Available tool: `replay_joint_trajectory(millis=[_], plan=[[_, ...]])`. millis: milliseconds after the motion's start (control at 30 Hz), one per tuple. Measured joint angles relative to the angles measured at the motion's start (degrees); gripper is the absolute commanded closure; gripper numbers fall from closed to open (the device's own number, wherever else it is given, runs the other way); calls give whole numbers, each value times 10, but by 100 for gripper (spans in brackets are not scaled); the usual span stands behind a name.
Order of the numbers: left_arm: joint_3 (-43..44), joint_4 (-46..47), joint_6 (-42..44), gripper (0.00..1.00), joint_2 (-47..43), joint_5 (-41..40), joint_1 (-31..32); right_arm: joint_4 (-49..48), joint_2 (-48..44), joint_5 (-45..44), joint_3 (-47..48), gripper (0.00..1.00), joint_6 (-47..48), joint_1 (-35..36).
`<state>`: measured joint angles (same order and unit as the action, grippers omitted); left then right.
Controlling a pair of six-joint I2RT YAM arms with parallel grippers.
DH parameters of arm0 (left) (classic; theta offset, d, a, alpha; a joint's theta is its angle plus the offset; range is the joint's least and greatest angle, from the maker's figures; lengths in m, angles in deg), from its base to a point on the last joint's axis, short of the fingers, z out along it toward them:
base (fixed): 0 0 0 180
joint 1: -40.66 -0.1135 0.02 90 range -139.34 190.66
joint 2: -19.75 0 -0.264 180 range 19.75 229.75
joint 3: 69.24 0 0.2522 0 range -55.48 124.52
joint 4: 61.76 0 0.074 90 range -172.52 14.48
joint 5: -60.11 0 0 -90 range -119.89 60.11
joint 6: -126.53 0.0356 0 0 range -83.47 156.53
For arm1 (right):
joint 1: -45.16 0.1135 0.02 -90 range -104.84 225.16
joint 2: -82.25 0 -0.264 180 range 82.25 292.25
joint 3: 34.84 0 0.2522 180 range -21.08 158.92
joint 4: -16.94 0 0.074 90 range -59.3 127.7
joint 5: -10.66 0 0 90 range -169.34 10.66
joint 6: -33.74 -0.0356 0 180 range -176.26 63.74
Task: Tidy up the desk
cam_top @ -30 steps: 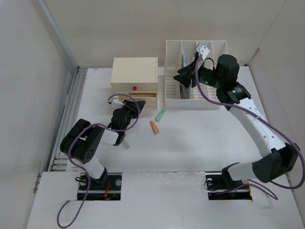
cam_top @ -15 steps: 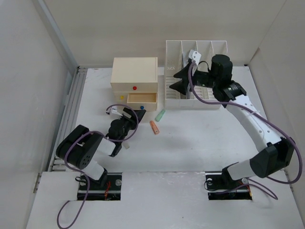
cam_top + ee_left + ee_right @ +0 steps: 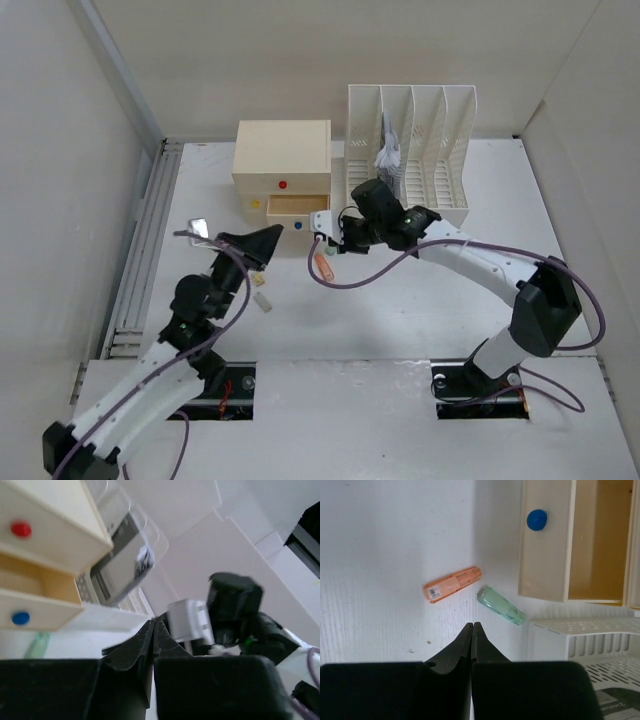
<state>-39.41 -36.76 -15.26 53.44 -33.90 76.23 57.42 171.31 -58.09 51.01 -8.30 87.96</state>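
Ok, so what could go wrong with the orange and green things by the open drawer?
The right end effector is shut near the orange marker; coming down like that, it might shove it rather than grab it. The green marker lies close beside, so it may get knocked. The open drawer and the left end effector are both near, so a bump seems possible.

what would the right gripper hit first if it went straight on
Likely the bare desk, in the gap between the orange tube and the green tube; the right gripper aims there, shut, but depth is unclear.
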Motion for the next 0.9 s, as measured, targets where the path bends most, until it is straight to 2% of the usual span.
replay_joint_trajectory(millis=[100, 167, 267, 300, 400, 500, 633, 900], plan=[[85, -146, 78, 92, -93, -44, 0, 0, 12, -14, 7, 97, -16, 10], [138, -205, 119, 82, -130, -68, 1, -7, 33, -28, 24, 95, -54, 16], [202, -272, 172, 66, -162, -95, 2, -29, 76, -57, 36, 84, -125, 40], [216, -291, 189, 62, -167, -106, 2, -33, 91, -65, 36, 79, -150, 51], [238, -347, 227, 53, -170, -135, 3, -41, 133, -87, 36, 72, -225, 78], [239, -399, 250, 52, -170, -147, 3, -57, 155, -121, 27, 70, -297, 94], [239, -454, 270, 50, -184, -161, 4, -97, 156, -197, -9, 59, -377, 106], [238, -490, 285, 49, -235, -187, 4, -136, 156, -314, -40, 59, -465, 117]])
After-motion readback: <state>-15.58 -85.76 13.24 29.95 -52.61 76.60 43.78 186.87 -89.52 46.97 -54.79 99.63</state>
